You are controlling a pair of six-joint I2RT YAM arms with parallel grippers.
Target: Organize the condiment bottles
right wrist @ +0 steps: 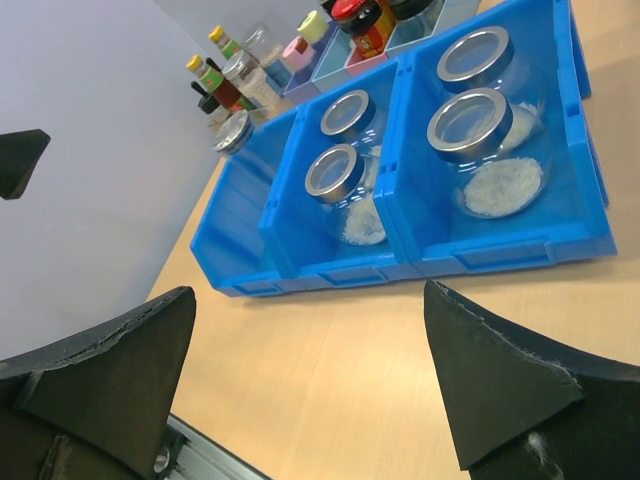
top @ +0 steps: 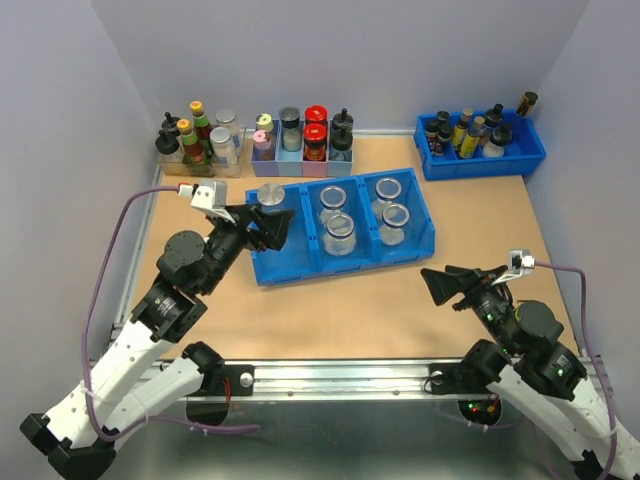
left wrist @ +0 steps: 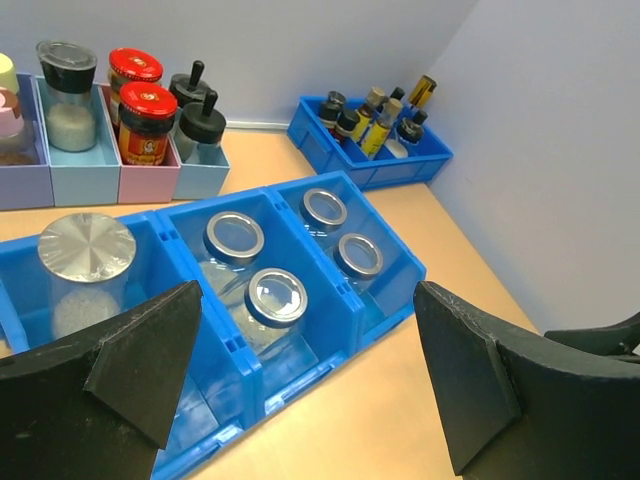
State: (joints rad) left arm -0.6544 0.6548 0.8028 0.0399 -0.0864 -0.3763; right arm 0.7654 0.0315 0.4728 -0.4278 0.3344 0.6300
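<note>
Top external coverage shows five condiment bottles (top: 339, 232), all stood in one blue three-compartment bin (top: 340, 263) at the centre of the worktop (top: 350, 325). One lidded bottle (top: 271, 196) is located in the left compartment. Two open-rimmed bottles are located in the middle compartment and two in the right.

Four pastel holders (top: 290, 165) are lined along the far edge. A cluster of mixed bottles (top: 205, 145) is set at the far left corner, and one small blue tray (top: 480, 165) of dark bottles is set at the far right corner. Those dark bottles are packed close together.

The left end effector (top: 268, 228) is spread wide and empty at the bin's left end, and the middle part of the left compartment is hidden by it. The right end effector (top: 445, 287) is likewise spread wide and empty, toward the worktop's right edge and apart from the bin.

In the right wrist view, only the top of the lidded bottle is seen above the bin wall.
</note>
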